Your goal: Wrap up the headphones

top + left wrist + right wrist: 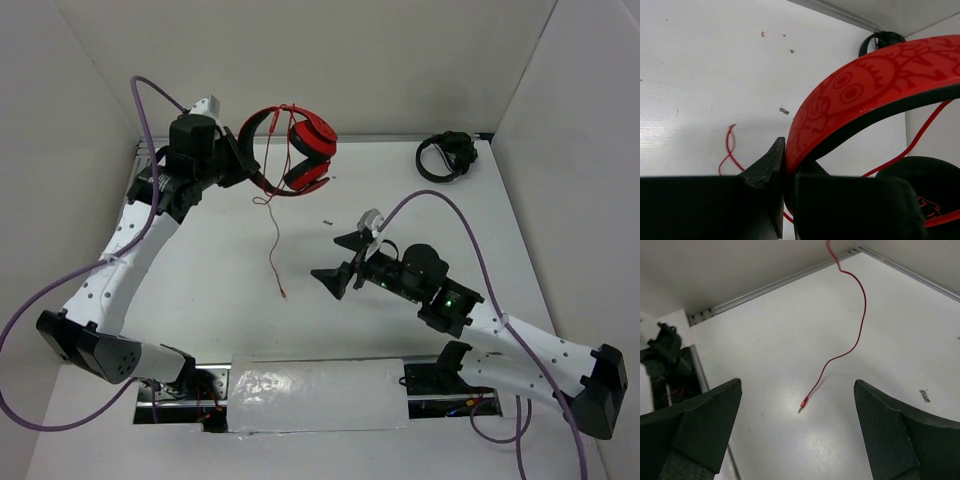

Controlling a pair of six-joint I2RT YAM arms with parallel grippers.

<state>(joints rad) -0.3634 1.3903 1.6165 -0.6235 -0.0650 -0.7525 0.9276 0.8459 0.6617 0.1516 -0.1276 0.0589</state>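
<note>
With the left gripper [250,170] clamping the headphones [312,140], I'm bringing the open, empty right gripper [338,260] towards the cable [860,325] from the right.

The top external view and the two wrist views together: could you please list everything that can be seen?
red headphones: one, red with black lining, lifted at the far left, headband in the left gripper
cable: one, red, hanging from the red headphones, plug end lying on the table
black headphones: one, black, far right corner of the table
dark speck: one, too small to identify, mid-table
wrapped strip: one, pale, near edge between the arm bases
table: one, white
left gripper: black, shut on the headband
right gripper: black, open, holding nothing, to the right of the plug end
</note>
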